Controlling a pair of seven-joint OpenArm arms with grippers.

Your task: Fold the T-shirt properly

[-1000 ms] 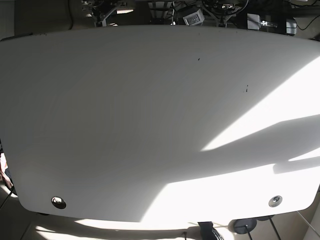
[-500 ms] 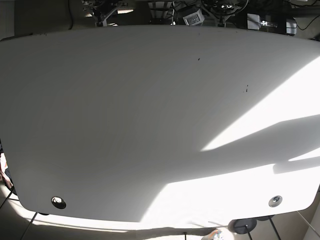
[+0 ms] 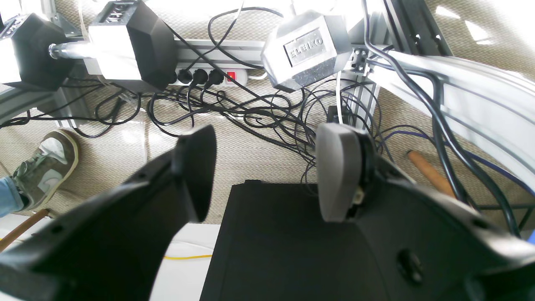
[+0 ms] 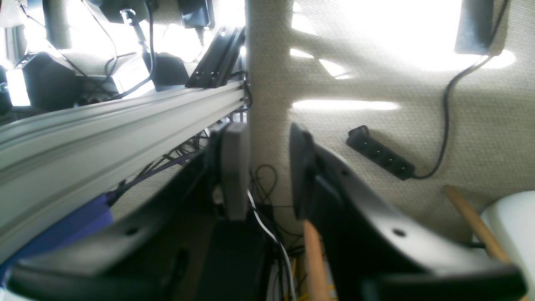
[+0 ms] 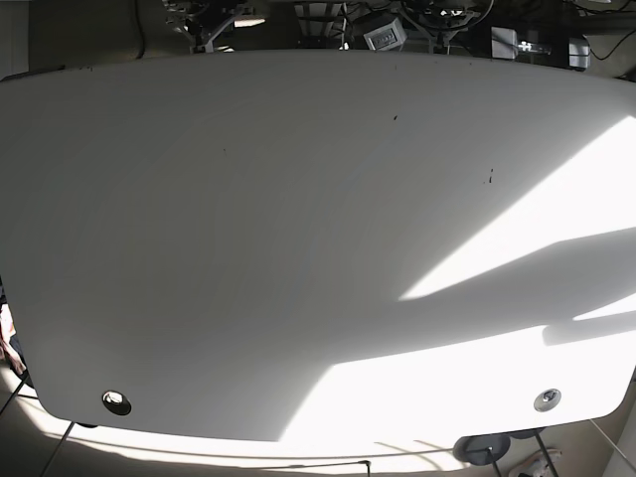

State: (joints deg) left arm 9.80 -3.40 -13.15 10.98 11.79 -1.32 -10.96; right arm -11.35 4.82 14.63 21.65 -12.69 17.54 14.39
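The T-shirt is out of view in every frame. In the base view the white table [image 5: 298, 248] shows only its bare top, and both grippers show just past its far edge. My left gripper [image 3: 265, 175] hangs below table height over the carpet, open, with nothing between its fingers. My right gripper [image 4: 267, 171] also hangs low beside an aluminium frame rail [image 4: 104, 121], mostly shut and holding nothing.
Under the left gripper lie tangled cables, a power strip [image 3: 205, 76], hexagonal dumbbells [image 3: 307, 48] and a black box [image 3: 284, 242]. A person's shoe [image 3: 44, 161] stands at the left. A second power strip [image 4: 380, 159] and wooden legs [image 4: 315, 259] show in the right wrist view.
The dark shape below the table's front edge has gone from the base view. The table top itself looks the same.
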